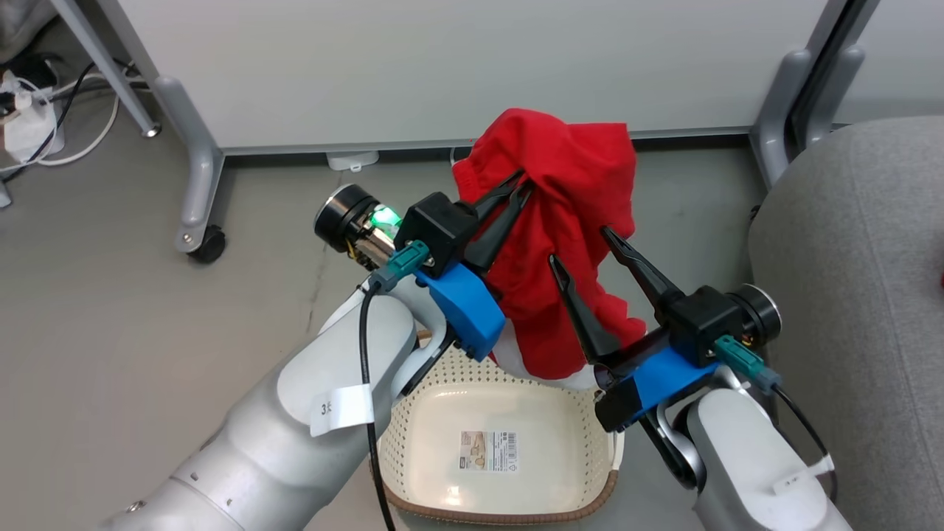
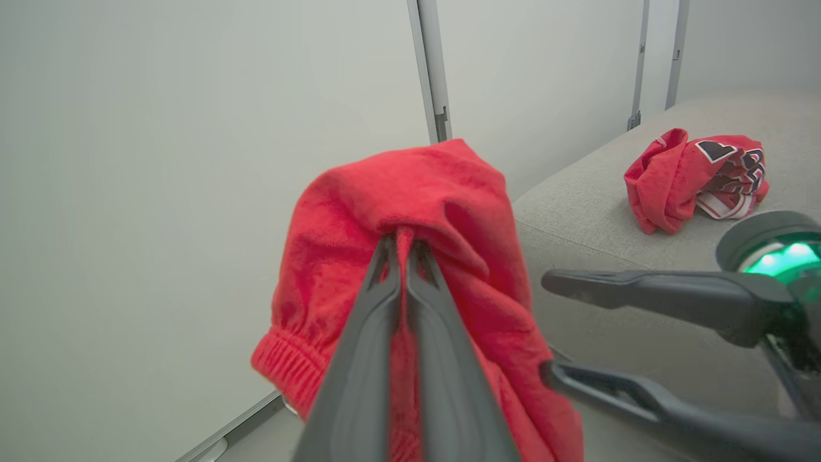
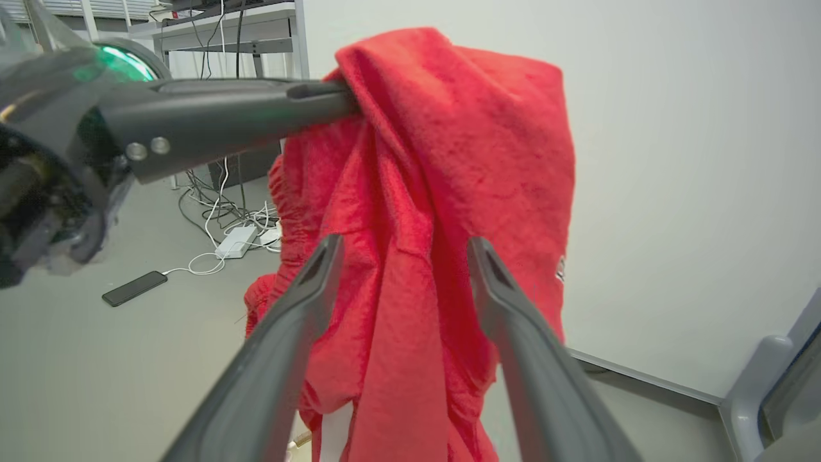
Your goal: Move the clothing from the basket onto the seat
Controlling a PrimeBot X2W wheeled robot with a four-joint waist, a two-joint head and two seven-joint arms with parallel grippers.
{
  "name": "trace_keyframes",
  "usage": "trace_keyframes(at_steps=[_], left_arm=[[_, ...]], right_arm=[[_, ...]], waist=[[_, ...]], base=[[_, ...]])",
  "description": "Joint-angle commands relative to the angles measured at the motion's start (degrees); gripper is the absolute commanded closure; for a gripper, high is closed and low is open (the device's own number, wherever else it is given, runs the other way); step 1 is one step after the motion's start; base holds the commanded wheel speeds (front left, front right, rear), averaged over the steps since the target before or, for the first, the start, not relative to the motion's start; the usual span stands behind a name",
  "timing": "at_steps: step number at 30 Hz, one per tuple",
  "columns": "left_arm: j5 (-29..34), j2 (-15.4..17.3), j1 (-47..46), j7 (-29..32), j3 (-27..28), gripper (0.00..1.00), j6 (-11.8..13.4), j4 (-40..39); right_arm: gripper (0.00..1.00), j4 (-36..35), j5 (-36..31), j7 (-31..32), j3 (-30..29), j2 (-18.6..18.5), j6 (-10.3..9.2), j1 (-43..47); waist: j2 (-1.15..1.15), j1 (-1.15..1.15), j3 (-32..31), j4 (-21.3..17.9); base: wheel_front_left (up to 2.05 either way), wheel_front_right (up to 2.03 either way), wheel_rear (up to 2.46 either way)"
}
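A red garment (image 1: 568, 221) with an elastic hem hangs in the air above the basket (image 1: 509, 515), whose cream floor carries just a paper label. My left gripper (image 1: 522, 183) is shut on a fold near the garment's top, which the left wrist view shows pinched between the fingers (image 2: 404, 244). My right gripper (image 1: 580, 245) is open, its fingertips against the hanging cloth lower down; in the right wrist view the fabric (image 3: 436, 192) drapes just past the spread fingers (image 3: 321, 269). The red jersey (image 2: 696, 176) with black numerals lies crumpled on the grey seat (image 2: 577, 212).
The seat (image 1: 848, 295) lies to the right of the basket. A white partition panel (image 1: 442, 66) on grey wheeled legs (image 1: 199, 192) stands behind. Cables and a power strip (image 3: 234, 240) and a black phone (image 3: 135, 287) lie on the grey floor.
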Motion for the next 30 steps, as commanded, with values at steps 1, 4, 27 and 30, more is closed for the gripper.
trace_keyframes(at_steps=[1, 4, 27, 30], left_arm=[[0.4, -0.2, -1.17, -0.28, 0.28, 1.0, -0.17, -0.59], [0.93, -0.58, -1.53, -0.28, 0.57, 1.0, -0.23, -1.42], [2.95, -0.7, 0.71, -0.29, 2.34, 1.0, -1.13, -1.98], [3.06, -0.76, 0.8, -0.29, 2.52, 1.0, -1.21, -1.86]], right_arm=[[0.0, 2.07, -0.28, -0.02, 0.27, 0.09, 0.01, -1.93], [0.0, 6.45, -0.71, -0.01, 0.7, 0.2, 0.01, -4.27], [1.0, 15.37, 5.55, -0.01, 4.35, 0.46, 0.01, -8.89], [1.0, 15.16, 5.48, -0.01, 4.36, 0.47, 0.01, -8.82]], waist=[[0.0, -0.01, 1.02, 0.8], [0.0, -0.01, 1.9, 1.22], [0.0, -0.01, 1.46, 0.4], [0.0, -0.01, 1.42, 0.35]], base=[[0.0, 0.0, 0.0], [0.0, 0.0, 0.0], [0.0, 0.0, 0.0], [0.0, 0.0, 0.0]])
